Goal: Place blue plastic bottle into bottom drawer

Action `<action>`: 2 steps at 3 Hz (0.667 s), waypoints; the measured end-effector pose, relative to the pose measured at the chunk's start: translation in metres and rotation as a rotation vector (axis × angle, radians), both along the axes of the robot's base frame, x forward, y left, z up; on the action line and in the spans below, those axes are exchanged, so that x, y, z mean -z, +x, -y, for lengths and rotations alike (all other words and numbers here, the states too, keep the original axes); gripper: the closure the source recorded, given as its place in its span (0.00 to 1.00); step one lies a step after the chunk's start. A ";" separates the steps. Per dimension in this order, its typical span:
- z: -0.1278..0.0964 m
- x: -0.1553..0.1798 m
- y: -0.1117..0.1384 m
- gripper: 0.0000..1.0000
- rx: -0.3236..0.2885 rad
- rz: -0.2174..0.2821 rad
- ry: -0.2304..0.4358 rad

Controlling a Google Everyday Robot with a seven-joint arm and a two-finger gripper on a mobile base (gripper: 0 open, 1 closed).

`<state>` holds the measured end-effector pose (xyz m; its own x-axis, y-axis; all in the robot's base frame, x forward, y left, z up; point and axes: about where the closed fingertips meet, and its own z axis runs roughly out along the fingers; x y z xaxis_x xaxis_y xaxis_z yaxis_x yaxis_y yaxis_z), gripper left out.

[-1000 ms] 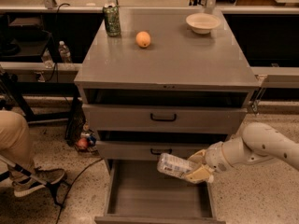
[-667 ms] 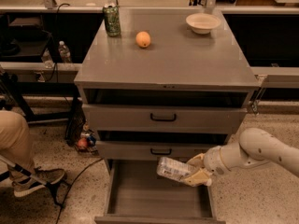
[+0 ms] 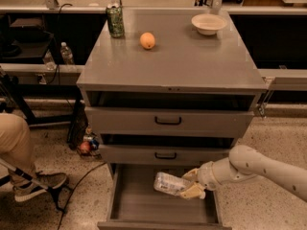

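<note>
Sideways, bottle (image 3: 169, 183) between jaws, over drawer (image 3: 139, 201)

Dim warm light from above. Soft sheen across table (image 3: 192, 66), deep shadow beneath its lip. Hand (image 3: 191, 185), near right over bottom drawer (image 3: 141, 206), clasps blue plastic bottle (image 3: 168, 182), palely lit.
</note>
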<state>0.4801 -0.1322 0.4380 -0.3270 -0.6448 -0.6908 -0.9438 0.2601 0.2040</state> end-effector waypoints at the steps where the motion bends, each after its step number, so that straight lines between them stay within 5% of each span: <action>1: -0.027 0.059 -0.003 1.00 -0.022 -0.048 0.053; 2: -0.027 0.059 -0.003 1.00 -0.022 -0.048 0.053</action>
